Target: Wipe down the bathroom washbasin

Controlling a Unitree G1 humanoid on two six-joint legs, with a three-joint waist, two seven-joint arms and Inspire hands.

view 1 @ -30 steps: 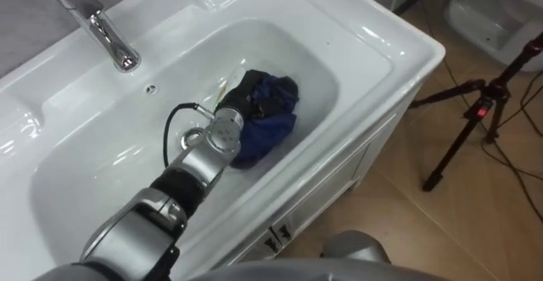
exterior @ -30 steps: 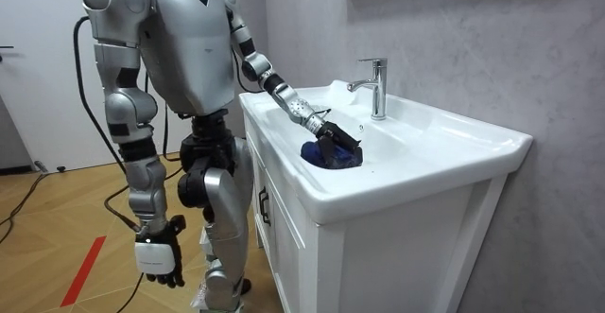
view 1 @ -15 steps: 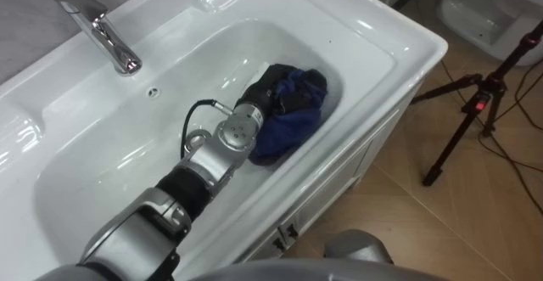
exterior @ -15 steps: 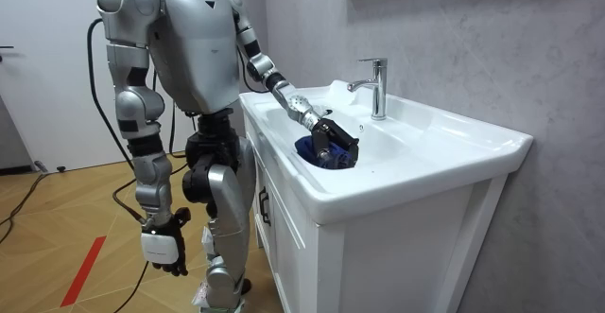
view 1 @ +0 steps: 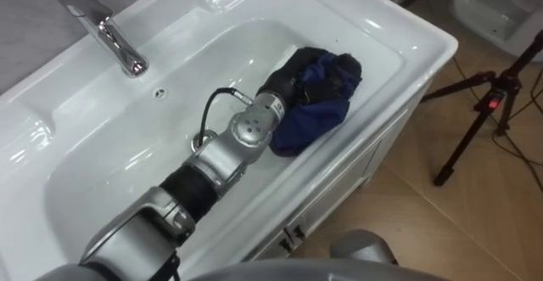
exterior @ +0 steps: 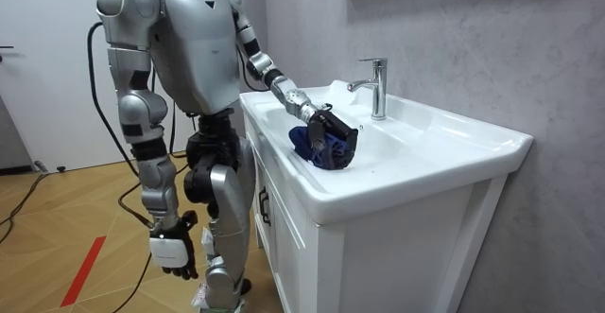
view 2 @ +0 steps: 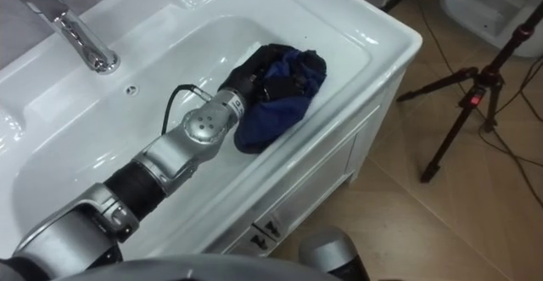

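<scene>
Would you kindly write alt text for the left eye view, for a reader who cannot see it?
The robot's left hand grips a bunched blue cloth against the right inner wall of a white basin. A chrome tap stands at upper left.

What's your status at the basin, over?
Left hand shut on blue cloth, at the right-end wall of the basin. Right hand hanging open at side. Nothing blocking the wipe.

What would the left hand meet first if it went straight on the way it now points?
Probably the sloping end wall of the basin, just past the blue cloth that the left hand grips. The gap looks small, though depth is unclear.
</scene>
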